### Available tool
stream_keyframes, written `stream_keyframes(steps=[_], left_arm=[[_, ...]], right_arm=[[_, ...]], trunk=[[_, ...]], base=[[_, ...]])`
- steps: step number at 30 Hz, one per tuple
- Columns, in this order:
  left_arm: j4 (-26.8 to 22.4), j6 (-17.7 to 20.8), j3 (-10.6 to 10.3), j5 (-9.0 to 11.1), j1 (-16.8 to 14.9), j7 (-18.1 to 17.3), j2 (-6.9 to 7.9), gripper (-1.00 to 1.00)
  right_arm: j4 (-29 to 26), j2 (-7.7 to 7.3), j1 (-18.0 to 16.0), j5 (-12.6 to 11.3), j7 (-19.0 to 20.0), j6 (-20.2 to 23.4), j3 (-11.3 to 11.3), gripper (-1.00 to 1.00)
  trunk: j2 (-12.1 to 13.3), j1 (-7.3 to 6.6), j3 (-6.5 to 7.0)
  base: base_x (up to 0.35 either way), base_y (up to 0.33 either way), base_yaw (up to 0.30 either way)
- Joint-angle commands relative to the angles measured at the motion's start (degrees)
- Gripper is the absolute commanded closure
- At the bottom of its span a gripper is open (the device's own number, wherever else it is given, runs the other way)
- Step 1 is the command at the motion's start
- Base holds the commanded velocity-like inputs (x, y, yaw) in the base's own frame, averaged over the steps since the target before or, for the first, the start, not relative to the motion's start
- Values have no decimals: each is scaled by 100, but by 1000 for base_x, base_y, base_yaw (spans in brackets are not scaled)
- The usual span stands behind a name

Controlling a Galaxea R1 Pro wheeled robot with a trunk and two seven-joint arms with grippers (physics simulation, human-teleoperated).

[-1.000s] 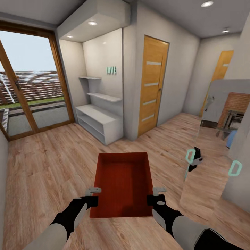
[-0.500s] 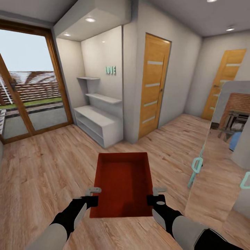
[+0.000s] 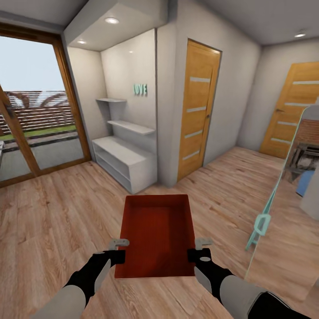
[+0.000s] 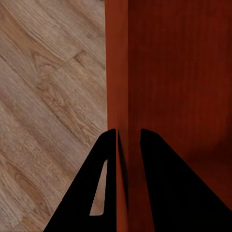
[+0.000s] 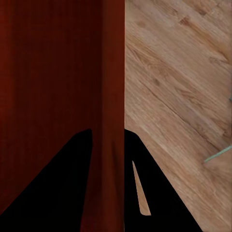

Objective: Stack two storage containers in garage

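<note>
Orange-red and open-topped, one container (image 3: 157,235) hangs level between both arms above the wood-plank floor (image 3: 57,212). The left gripper (image 3: 118,249) is clamped on its left wall, fingers (image 4: 159,188) astride the rim; the right gripper (image 3: 200,249) pinches the right wall likewise. Beyond stand white shelves (image 3: 126,159), a wood door (image 3: 197,106) and, leftward, framed glass doors (image 3: 35,110).

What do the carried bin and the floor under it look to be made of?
The storage container, clamped by the left pincer and right pincer, looks like matte orange-red plastic or painted board: flat colour, faint vertical streaks, no gloss. The floor looks like light wood planks with a satin finish: visible grain, knots and plank seams.
</note>
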Motion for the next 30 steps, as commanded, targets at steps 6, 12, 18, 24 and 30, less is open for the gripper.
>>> stream_keyframes(steps=[6,12,18,24,30], left_arm=[[2,36,40,48,0,16,14,100],[2,36,43,48,0,16,7,100],[2,36,40,46,0,16,6,100],[2,36,46,45,0,16,6,100],[2,36,48,41,0,16,0,100]], right_arm=[[-7,-45,-9,53,-196,-218,-269,100],[-5,-45,-9,53,-196,-231,-269,100],[0,-58,-9,47,-196,-248,-273,100],[2,-52,-9,45,-196,-250,-271,100],[2,-48,-9,44,-196,-250,-272,100]], trunk=[[-7,5,-8],[-7,5,-8],[-7,5,-8],[-7,5,-8],[-7,5,-8]], base=[[321,0,0],[322,0,0],[321,0,-67],[321,0,-213],[322,0,-241]])
